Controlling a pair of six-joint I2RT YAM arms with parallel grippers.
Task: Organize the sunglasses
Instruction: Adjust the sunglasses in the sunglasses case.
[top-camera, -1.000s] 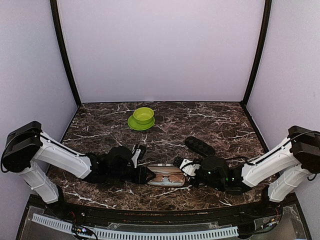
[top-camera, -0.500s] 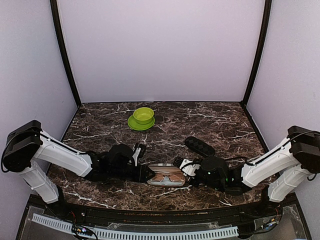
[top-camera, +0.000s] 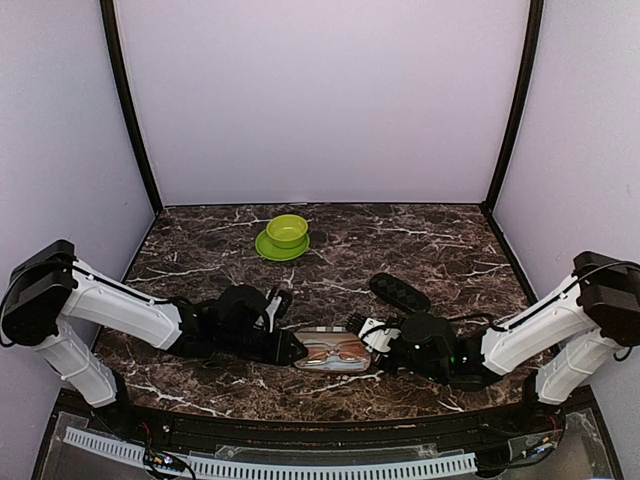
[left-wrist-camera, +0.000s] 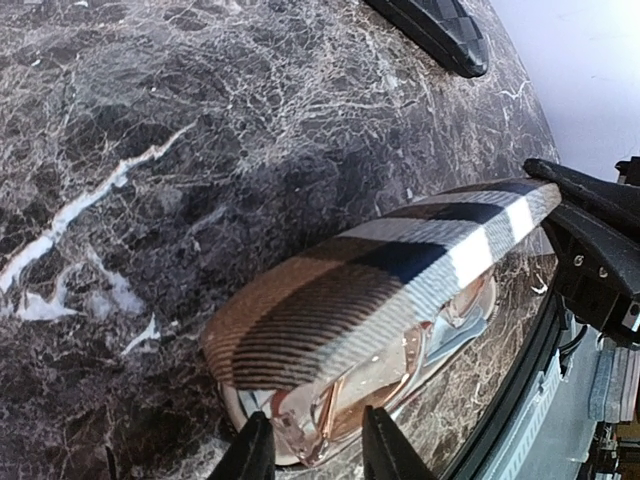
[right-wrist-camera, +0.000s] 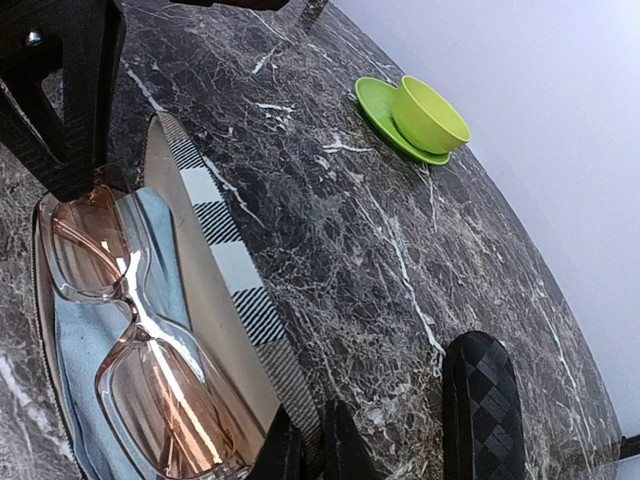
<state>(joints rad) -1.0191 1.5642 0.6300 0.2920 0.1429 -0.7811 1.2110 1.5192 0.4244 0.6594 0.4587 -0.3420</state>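
- No writing, label, brand mark, number or sign can be read in any of the three views.

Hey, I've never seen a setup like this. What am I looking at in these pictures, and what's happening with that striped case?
You see a robot's left arm and right arm, bolted to a marble-patterned table. One picture looks down from above and behind; the other two come from cameras on each wrist. Between the arms lies an open striped case with reddish-brown sunglasses inside on a blue cloth. The right arm's fingers pinch the rim of its lid. The left arm's fingers straddle its other end; whether they grip is unclear. Farther back sit a black bumpy case and a green cup on a saucer.
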